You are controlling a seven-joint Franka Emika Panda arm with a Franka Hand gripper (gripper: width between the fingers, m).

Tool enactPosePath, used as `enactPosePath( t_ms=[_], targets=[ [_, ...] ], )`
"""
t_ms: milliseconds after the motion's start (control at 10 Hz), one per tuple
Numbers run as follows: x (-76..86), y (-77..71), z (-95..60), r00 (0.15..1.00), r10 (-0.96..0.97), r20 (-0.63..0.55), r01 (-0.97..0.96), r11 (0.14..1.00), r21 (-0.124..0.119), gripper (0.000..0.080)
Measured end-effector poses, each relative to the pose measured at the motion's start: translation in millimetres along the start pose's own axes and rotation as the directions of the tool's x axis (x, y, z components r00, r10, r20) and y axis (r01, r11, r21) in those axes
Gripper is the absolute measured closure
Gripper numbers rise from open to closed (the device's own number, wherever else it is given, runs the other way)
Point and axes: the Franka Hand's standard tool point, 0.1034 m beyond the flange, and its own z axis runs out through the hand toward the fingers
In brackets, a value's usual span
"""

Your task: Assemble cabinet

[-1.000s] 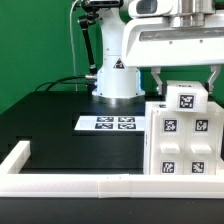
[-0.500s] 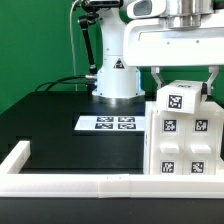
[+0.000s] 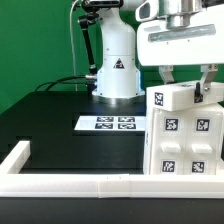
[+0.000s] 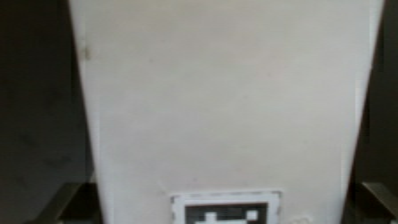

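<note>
A large white plastic box-shaped cabinet, its faces dotted with small black-and-white square tags, stands on the black table at the exterior view's right, against the long white border rail. The robot's two-finger gripper hangs directly over it, its fingers spread either side of the cabinet's top piece; they are closed on it. The flat white marker board lies just beside the cabinet.

Marker board lies flat on the black table, near the middle in the exterior view, four tags face up. White border rail runs along the table's near edge, short return at the exterior view's left. Green wall behind.
</note>
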Motion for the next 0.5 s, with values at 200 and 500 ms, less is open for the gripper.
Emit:
enactPosePath(
  t_ms=[200,500],
  targets=[
    [0.3,0.3,0.5,0.988,0.151,0.017,-0.151,0.989,0.006,0.024],
    [1.4,1.2,1.9,0.934,0.355,0.031,-0.355,0.935,-0.001,0.024]
  ],
)
